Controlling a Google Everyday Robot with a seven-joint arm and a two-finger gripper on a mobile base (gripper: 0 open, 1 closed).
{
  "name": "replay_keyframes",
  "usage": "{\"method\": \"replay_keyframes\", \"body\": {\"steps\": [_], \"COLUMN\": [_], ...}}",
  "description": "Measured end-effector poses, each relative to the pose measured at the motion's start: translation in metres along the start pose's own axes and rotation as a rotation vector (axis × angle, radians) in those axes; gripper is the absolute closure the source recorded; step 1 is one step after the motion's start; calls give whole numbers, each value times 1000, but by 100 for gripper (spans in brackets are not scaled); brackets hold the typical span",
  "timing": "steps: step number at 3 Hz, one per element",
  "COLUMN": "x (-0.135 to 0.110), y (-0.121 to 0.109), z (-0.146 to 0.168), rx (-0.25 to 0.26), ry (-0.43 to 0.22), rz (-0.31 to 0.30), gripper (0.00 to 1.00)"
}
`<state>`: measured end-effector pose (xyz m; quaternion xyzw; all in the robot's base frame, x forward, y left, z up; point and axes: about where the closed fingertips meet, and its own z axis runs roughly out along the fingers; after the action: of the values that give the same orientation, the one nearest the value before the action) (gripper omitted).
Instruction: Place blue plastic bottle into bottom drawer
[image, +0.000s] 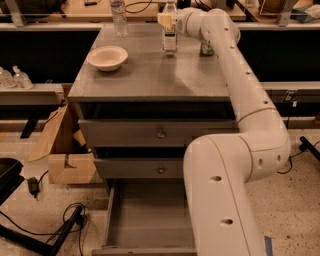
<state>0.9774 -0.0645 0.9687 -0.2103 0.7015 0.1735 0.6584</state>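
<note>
The gripper (167, 20) is reaching across the cabinet top (150, 77) and sitting at the neck of the blue plastic bottle (170, 39), which is standing upright near the far edge; whether it is clamping the bottle I cannot tell. The bottom drawer (150, 222) is lying open well below. A hold this high is risking the bottle swinging or slipping on the way down (the green can (206, 48) just beside is also risking a knock)

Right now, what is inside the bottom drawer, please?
Bare grey floor shows in the bottom drawer; the arm hides its right side. The hand is up at the blue plastic bottle.
</note>
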Motion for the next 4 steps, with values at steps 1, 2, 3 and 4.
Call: {"method": "replay_keyframes", "body": {"steps": [1,2,3,4], "x": [-34,-101,-196,-185], "y": [7,-1,-9,13], "z": [-23,-84,-208,-261], "rx": [-28,6,103,93], "ry": [-25,-125,-281,-274], "rz": [-34,-73,-141,-154], "gripper": [100,100,100,100]}}
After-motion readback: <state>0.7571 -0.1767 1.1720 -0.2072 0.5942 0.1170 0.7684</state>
